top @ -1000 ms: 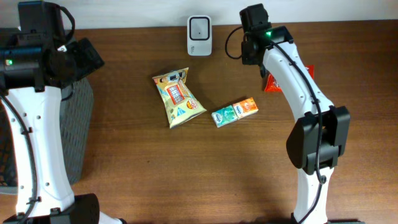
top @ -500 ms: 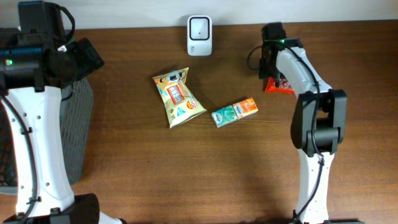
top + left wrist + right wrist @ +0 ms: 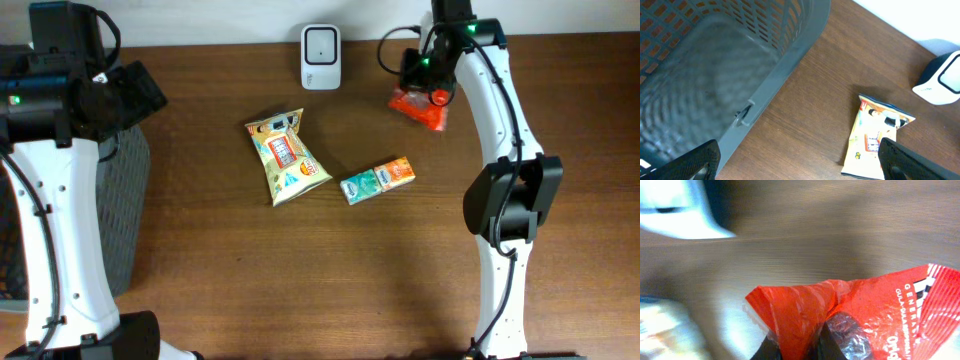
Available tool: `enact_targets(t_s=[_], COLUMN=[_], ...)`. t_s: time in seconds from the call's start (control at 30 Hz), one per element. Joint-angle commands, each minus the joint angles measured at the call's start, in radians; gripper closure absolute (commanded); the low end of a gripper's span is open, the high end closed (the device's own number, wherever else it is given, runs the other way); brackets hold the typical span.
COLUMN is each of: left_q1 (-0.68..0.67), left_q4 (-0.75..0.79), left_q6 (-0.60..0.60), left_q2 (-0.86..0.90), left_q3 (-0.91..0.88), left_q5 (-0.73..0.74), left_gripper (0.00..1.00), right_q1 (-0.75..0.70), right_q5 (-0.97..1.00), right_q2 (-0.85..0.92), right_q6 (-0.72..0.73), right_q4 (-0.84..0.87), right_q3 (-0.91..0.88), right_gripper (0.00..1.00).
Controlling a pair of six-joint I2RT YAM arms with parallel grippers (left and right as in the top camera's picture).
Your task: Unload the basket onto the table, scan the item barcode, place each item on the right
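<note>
Red crinkled film marked the task's item: the red packet (image 3: 420, 106) was pinched at a gathered corner by the right pincer (image 3: 433, 88), jaws clamped tight on the wrapper, as the right wrist view confirmed. It appeared lifted clear of the tabletop (image 3: 300, 280), just right of the white scanner (image 3: 320, 43) at the far edge, near it but apart. A corner grip presumably left the printed faces free to be turned toward the scanner's window, though no barcode could be made out. The left pincer (image 3: 800, 161) hung with its fingers wide apart and nothing between them, over the rim of the grey basket (image 3: 715, 60) at the left side, probably parked clear of the working area. A yellow snack bag (image 3: 286, 157) lay flat at the centre, with green and orange packs (image 3: 377, 180) near it to the right, likely awaiting their turn. Dark wood-grain with a dull sheen covered the tabletop; a pale wall (image 3: 200, 20) closed the room behind.
</note>
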Motion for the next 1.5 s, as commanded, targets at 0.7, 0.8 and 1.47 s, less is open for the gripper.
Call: enact_targets(t_s=[0.7,0.8,1.47], left_q1=[0.000,0.000,0.000], left_q4=[-0.002,-0.002,-0.002], left_q6=[-0.009,-0.009,-0.009], left_q2=[-0.005,-0.005,-0.005], left_q3=[0.003,0.003,0.003], left_q5=[-0.004,-0.004,-0.004], left_gripper=[0.01,0.01,0.01], right_q1=[-0.241,-0.273,-0.017], right_q5=[-0.406,-0.376,0.183], right_q2=[-0.010,-0.010,-0.249], right_q6=[-0.025,-0.130,-0.215], right_q4=[0.166,-0.031,0.054], right_q3=[-0.406,-0.251,-0.219], right_gripper=[0.60,0.52,0.96])
